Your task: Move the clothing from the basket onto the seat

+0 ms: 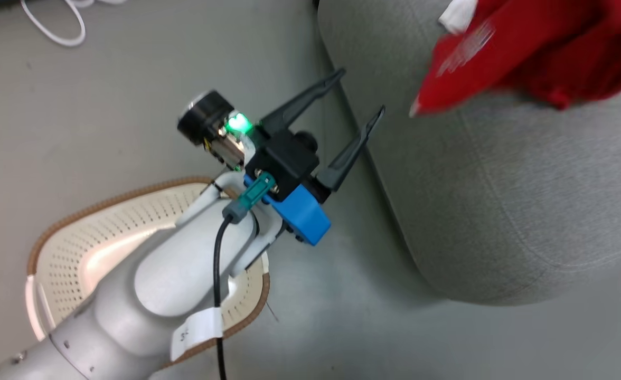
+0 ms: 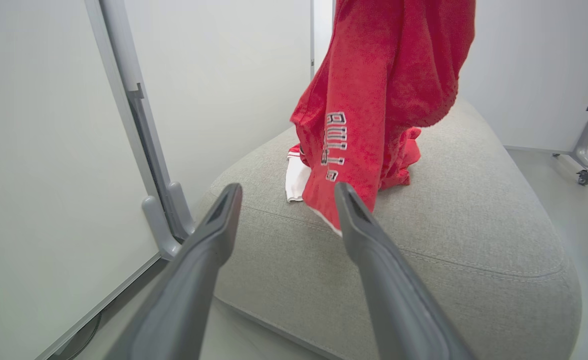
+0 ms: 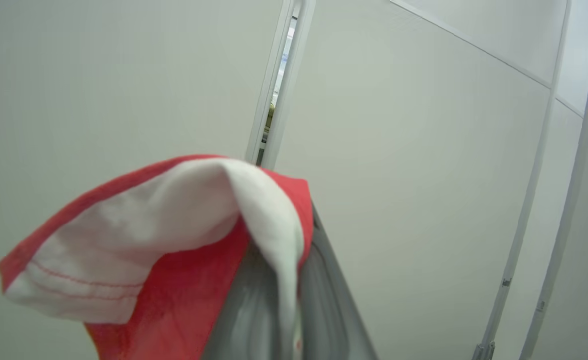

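My left gripper (image 1: 362,91) stands open with nothing between its fingers, above the floor between the basket and the seat. The cream perforated basket (image 1: 131,194) with its brown rim lies under my left forearm, and the part that shows holds no clothing. The light-grey seat (image 1: 500,200) fills the right side. A red garment with lettering (image 2: 374,115) hangs over the seat (image 2: 474,215), its lower hem just above the cushion, with white fabric (image 2: 296,180) beside it. My right gripper (image 3: 289,285) is shut on red fabric with white lining (image 3: 149,235). The left gripper (image 2: 286,187) points at the hanging garment.
A white cable (image 1: 52,26) loops on the grey floor at the far left. A pale panel with a metal frame and foot (image 2: 159,200) stands close beside the seat. A wheeled stand (image 2: 584,155) is on the floor beyond the seat's right side.
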